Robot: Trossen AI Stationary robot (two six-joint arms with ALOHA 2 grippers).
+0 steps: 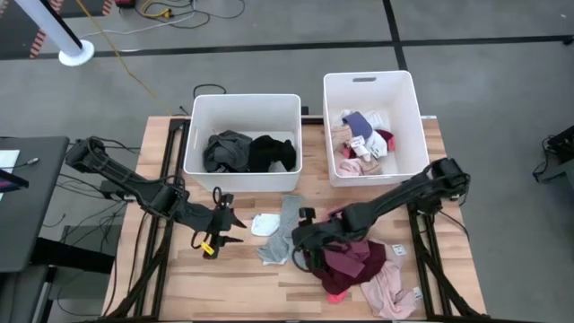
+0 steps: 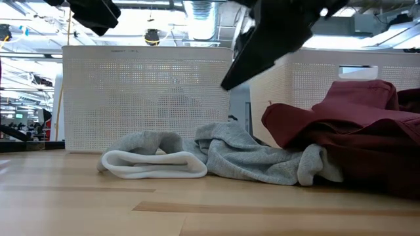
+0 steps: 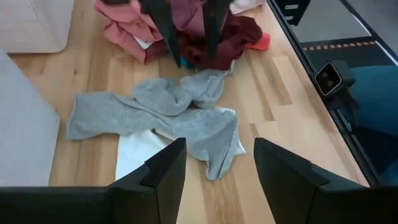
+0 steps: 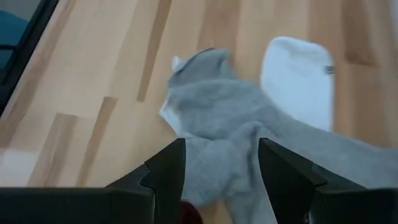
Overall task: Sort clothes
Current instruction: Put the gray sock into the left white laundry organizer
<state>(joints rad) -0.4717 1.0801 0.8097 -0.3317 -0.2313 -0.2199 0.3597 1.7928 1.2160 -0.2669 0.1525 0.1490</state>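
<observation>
A grey garment point(image 1: 285, 231) and a white sock point(image 1: 264, 224) lie on the wooden surface point(image 1: 251, 283) before the bins, beside a maroon heap point(image 1: 352, 265). Right fingers point(image 1: 305, 240) hover open above the grey; left fingers point(image 1: 235, 222) open, nearby.

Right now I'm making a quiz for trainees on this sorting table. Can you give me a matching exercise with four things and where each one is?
Things:
1. black garment
2. grey garment
3. maroon garment
4. pink garment

Places:
A. on the table between the two claws
B. inside the left bin
C. at the table's front right corner
D. on the table just under the right arm

Pairs: 1-B, 2-A, 3-D, 4-C

Both the left claw and the right claw are open and hold nothing.
</observation>
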